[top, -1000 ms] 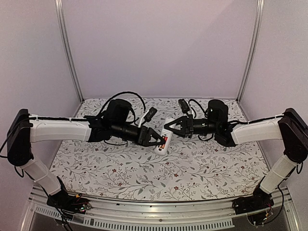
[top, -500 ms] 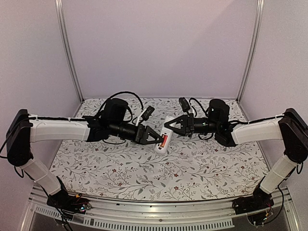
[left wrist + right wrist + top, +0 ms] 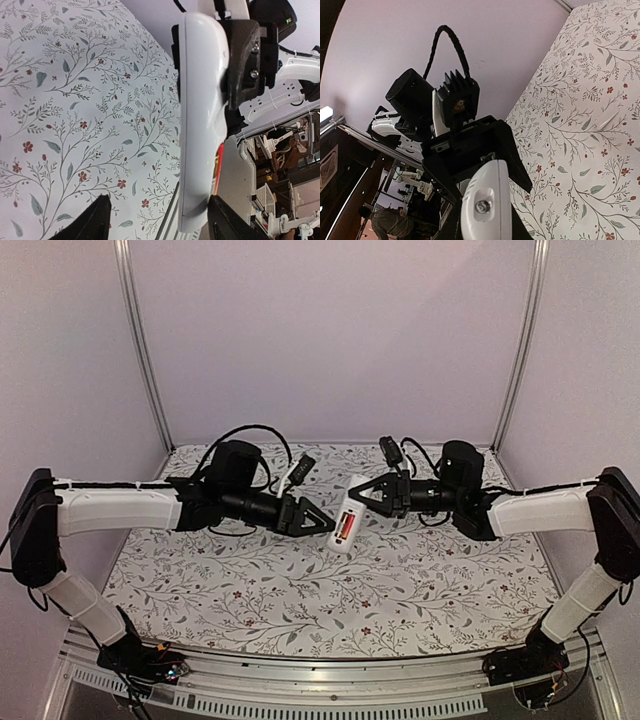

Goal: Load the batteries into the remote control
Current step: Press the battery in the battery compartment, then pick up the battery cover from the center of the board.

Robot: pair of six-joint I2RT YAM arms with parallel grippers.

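Remote control point(image 3: 347, 523) is held at the middle of the desk point(image 3: 300, 590), a broad top printed with leafy sprigs and small red flowers and closed in by pale lilac walls point(image 3: 330, 340). In the top view the left arm point(image 3: 120, 512) reaches in from 9 o'clock and the right arm point(image 3: 540, 510) from 3 o'clock. Both have white forearms and black wrists trailing looped black cables point(image 3: 250, 435), and they meet almost tip to tip at the centre.

The remote control is a slim white bar, tilted, with its upper end toward 12 o'clock and its lower end toward 6 o'clock, leaning a little to 7. Whether that lower end touches the desk cannot be told. The right hand point(image 3: 354, 502) is clenched on the upper part of the remote control; the left wrist view shows its black fingers point(image 3: 245, 60) pressed against the white body.

The left hand point(image 3: 325, 527) is released. Its own camera shows its two dark fingertips point(image 3: 92, 225) spread wide, with the lower end of the remote control between them, nearer the one at 3 o'clock, and no contact to be seen.

The recess side of the remote control faces the top camera. The red battery point(image 3: 343, 527) lies lengthwise in the recess at about mid-length, just at 3 o'clock of the left hand's tip. From the left wrist it shows as a thin red strip along the edge of the white bar.
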